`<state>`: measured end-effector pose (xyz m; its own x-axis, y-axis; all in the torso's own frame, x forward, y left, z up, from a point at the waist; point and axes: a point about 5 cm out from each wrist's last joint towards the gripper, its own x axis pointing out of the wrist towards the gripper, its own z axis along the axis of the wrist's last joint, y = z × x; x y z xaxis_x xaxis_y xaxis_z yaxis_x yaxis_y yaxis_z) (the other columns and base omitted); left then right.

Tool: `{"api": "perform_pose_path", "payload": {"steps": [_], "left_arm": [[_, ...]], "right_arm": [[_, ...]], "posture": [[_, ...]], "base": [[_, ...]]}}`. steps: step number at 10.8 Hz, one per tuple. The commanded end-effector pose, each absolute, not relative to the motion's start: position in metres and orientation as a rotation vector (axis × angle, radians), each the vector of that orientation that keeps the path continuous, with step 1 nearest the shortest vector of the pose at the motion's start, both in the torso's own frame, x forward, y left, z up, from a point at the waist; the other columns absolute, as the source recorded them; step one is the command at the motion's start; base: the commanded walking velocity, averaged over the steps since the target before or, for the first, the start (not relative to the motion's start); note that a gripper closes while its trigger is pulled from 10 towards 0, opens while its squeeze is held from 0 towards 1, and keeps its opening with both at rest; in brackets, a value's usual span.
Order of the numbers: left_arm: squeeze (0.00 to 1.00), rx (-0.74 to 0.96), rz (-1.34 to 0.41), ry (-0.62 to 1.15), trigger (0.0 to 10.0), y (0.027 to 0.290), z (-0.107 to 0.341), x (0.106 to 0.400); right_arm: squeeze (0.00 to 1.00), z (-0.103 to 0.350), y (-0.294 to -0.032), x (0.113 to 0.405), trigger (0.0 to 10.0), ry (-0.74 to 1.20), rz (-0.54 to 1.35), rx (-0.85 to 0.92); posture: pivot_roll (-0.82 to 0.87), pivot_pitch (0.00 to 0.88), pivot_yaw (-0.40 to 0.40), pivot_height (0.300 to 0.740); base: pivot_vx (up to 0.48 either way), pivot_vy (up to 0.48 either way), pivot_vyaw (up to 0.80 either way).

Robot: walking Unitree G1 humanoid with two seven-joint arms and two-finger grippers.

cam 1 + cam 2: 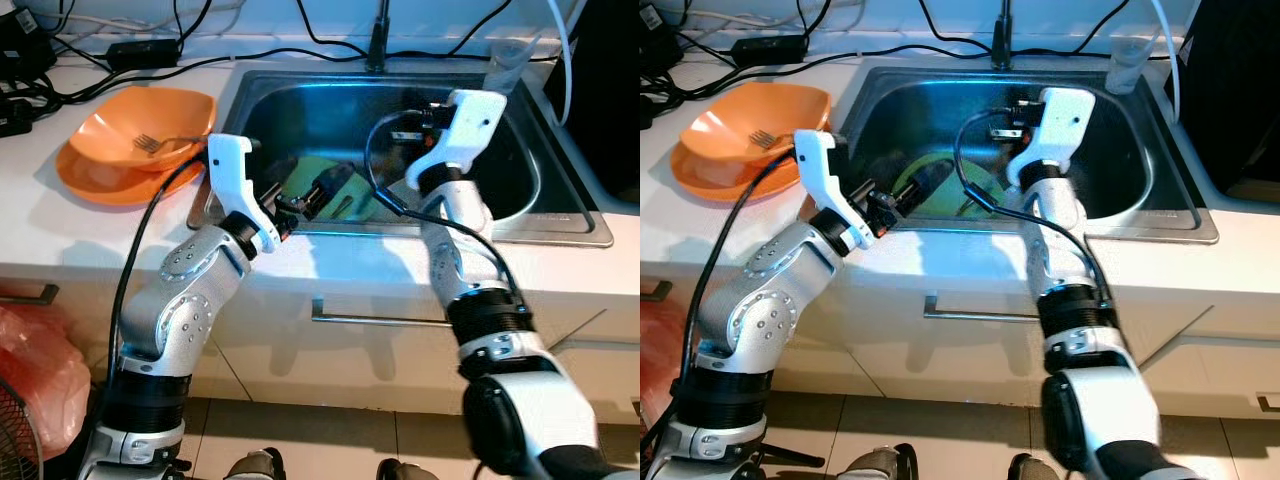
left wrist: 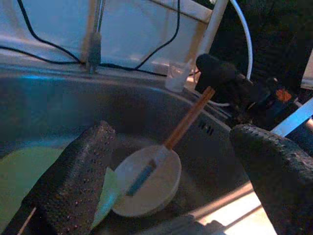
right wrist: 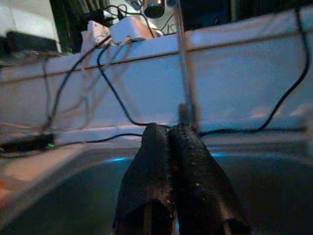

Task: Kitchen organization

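White kitchen counter [image 1: 330, 262], cables strung along the back edge, and a steel sink [image 1: 570, 215] set into it — both arms are reaching in over the sink's front rim.

Down in the basin: a green plate [image 1: 980, 185] lying towards the front-left of the sink floor, and a small white dish [image 2: 146, 180] resting partly on the plate's edge. A brown stick-like utensil [image 2: 188, 119] leans out of that dish, its long axis slanting up and away towards the far right wall of the sink.

The left gripper [image 2: 176, 171] is the nearer one. It hovers just inside the front-left rim with its fingers [image 2: 73, 181] spread wide, and the dish sits dead ahead between them, lower down and a little beyond the tips. Not touching yet. My read: a short push forward and down would put the dish or the utensil's low end inside the jaws.

The right gripper [image 3: 178, 181] sits higher, over the middle of the basin, fingers pressed together with nothing between them, pointing at the back wall and the tap stem [image 3: 186, 73].

Off on the counter's left end, orange bowls [image 1: 135, 150] with a fork [image 1: 150, 143] inside; a clear cup [image 1: 505, 65] stands at the sink's back-right corner.
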<state>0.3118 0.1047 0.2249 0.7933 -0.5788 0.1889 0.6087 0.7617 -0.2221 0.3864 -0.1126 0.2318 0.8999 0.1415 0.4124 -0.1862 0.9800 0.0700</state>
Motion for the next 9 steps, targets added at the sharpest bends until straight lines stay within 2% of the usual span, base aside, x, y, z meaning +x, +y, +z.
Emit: {"api": "perform_pose_path", "payload": {"steps": [1, 2, 3, 4, 9], "left_arm": [[1.0, -0.243, -0.653, -0.134, 10.0, 0.105, 0.228, 0.309], [1.0, -0.23, -0.65, -0.14, 10.0, 0.106, 0.229, 0.309], [1.0, -0.224, -0.643, -0.144, 10.0, 0.107, 0.23, 0.308], [1.0, -0.213, -0.632, -0.139, 10.0, 0.108, 0.228, 0.308], [1.0, -0.211, -0.624, -0.133, 10.0, 0.11, 0.227, 0.308]], "right_arm": [[0.0, 0.231, -0.11, 0.387, 10.0, -0.427, 0.167, 0.047], [0.0, 0.226, -0.114, 0.388, 10.0, -0.42, 0.152, -0.014], [0.67, 0.222, -0.117, 0.391, 10.0, -0.406, 0.152, -0.022], [1.0, 0.222, -0.119, 0.392, 10.0, -0.399, 0.15, -0.008], [1.0, 0.217, -0.118, 0.393, 10.0, -0.401, 0.164, -0.001]], "posture": [[0.08, 0.143, 0.049, 0.74], [0.08, 0.145, 0.049, 0.74], [0.1, 0.149, 0.049, 0.74], [0.11, 0.153, 0.048, 0.74], [0.11, 0.153, 0.053, 0.74]], "base": [[0.0, 0.0, 0.0], [0.0, 0.0, 0.0], [0.0, 0.0, 0.0], [0.0, 0.0, 0.0], [0.0, 0.0, 0.0]]}}
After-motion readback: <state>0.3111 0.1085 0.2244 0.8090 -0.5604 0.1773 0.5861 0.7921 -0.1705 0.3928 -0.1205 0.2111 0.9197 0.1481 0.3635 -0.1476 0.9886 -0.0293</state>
